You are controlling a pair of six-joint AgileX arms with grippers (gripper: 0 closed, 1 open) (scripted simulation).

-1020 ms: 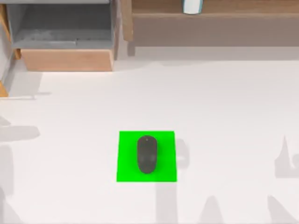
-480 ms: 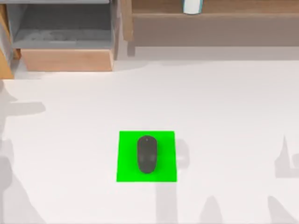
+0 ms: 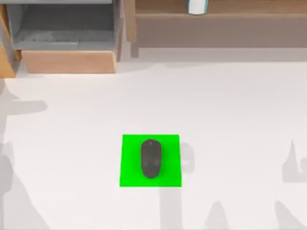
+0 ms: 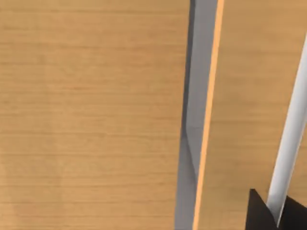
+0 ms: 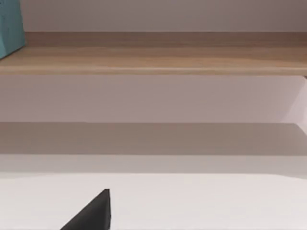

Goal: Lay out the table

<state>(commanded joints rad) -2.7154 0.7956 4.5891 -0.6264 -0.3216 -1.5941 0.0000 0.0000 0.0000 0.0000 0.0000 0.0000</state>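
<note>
Tabletop: dark mouse centred on green mat, likely its working spot; gripper states cannot be told.

- The top camera hangs above the table, looking down on it, taking in the green mat, the open drawer unit and the shelf.
- The left wrist camera sits very close to a wooden panel.
- The right wrist camera looks low across the table toward the shelf, which the top view shares.
</note>
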